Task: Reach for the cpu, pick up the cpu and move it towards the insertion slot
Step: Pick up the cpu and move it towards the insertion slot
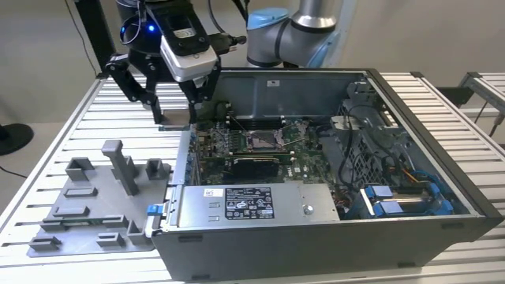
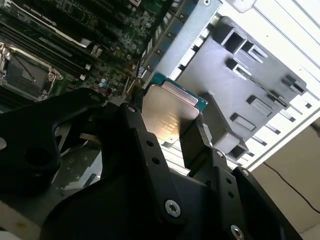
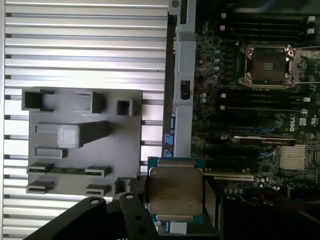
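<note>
Slatted table [image 1: 47, 148] carries the work. You see the gripper [image 1: 175, 116] pinching the cpu [image 3: 175, 194] by two opposite edges; that hold, it seems, leaves the metal top bare. The cpu hangs level, clear of the table, above the side wall of the case [image 1: 316, 242]; level carriage likely suits a flat drop-in. The slot [image 3: 266, 65] lies on the board [image 3: 240, 130] inside the case, well apart from the cpu. The grey fixture [image 3: 80, 140] sits on the table beside the case.

The gripper [image 2: 167, 125] clasps the cpu [image 2: 172, 102] by its edges; the insertion slot [image 2: 22, 75] and a grey fixture plate [image 2: 250, 90] lie beyond.
</note>
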Controlling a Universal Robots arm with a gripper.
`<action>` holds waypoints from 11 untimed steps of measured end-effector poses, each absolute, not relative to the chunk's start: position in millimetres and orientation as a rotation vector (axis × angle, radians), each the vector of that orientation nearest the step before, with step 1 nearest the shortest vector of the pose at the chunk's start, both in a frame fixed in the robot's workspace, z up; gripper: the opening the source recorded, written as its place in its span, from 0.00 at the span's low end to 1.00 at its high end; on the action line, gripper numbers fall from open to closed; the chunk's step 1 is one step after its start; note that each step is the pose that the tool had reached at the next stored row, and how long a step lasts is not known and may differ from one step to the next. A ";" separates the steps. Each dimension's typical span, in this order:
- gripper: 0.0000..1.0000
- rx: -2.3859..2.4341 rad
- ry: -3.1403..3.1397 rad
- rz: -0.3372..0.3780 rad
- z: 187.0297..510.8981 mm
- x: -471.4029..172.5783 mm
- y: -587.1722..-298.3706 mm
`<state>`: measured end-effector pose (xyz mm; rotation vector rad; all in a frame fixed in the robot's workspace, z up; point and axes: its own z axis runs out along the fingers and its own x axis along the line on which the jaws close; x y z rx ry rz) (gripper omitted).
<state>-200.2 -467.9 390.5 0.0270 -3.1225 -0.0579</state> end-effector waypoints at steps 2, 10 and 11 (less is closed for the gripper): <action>0.00 0.027 -3.122 -0.058 390.5 -196.2 -467.9; 0.00 0.027 -3.122 -0.058 390.5 -180.8 -467.9; 0.00 0.027 -3.122 -0.058 390.5 -178.9 -467.9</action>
